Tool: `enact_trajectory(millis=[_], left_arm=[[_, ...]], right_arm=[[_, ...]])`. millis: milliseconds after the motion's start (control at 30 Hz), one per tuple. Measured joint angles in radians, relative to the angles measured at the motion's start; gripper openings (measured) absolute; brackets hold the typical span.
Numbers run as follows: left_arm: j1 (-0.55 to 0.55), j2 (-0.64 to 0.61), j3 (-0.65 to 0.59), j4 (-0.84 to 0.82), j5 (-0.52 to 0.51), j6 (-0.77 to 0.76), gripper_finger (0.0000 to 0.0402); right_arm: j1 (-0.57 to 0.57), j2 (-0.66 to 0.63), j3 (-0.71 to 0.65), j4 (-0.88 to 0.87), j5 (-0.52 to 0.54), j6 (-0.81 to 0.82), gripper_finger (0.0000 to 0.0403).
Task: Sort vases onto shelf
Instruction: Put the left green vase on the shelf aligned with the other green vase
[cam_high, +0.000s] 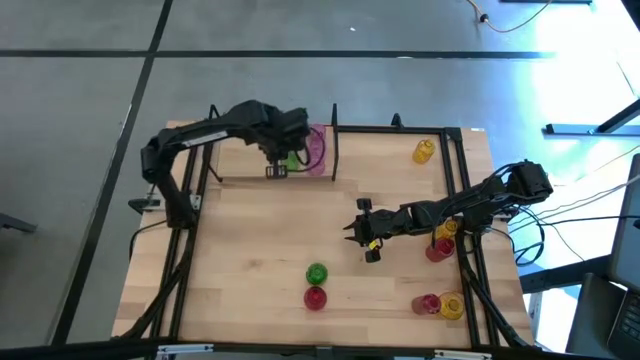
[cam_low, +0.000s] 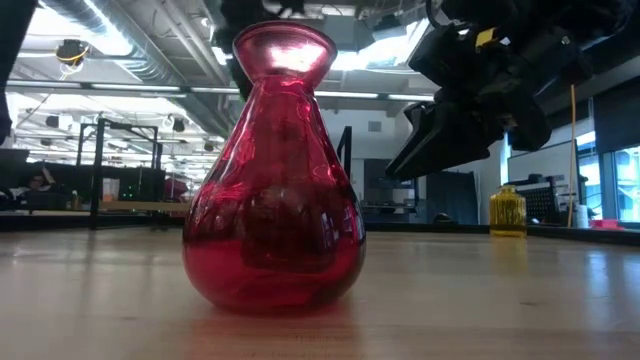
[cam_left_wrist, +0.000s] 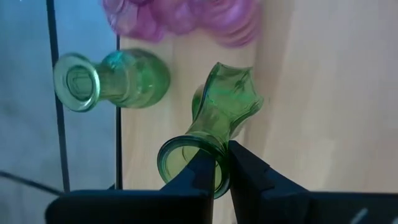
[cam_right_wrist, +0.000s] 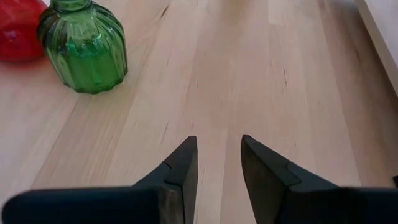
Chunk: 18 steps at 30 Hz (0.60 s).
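A green vase (cam_left_wrist: 221, 115) is being carried over the shelf (cam_high: 400, 128) at the table's far edge, above the compartment nearer the far-left corner, and the left gripper (cam_left_wrist: 222, 169) has its fingers pinched tight over the rim of its neck. A second green vase (cam_left_wrist: 115, 79) and a pink vase (cam_left_wrist: 186, 18) stand just beside it. Over the middle of the table (cam_high: 250, 250), the right gripper (cam_right_wrist: 217, 165) hovers with fingers partly apart and nothing between them; a ribbed green vase (cam_right_wrist: 84, 46) and a red vase (cam_right_wrist: 18, 31) stand ahead of it, toward the near edge.
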Motion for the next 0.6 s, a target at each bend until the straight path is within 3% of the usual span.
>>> enact_trajectory(millis=[600], left_arm=[[0.064,0.137,0.0,0.11,-0.048,0.095,0.0023]], right_arm=[[0.0,0.0,0.0,-0.006,0.0,0.0,0.0108]])
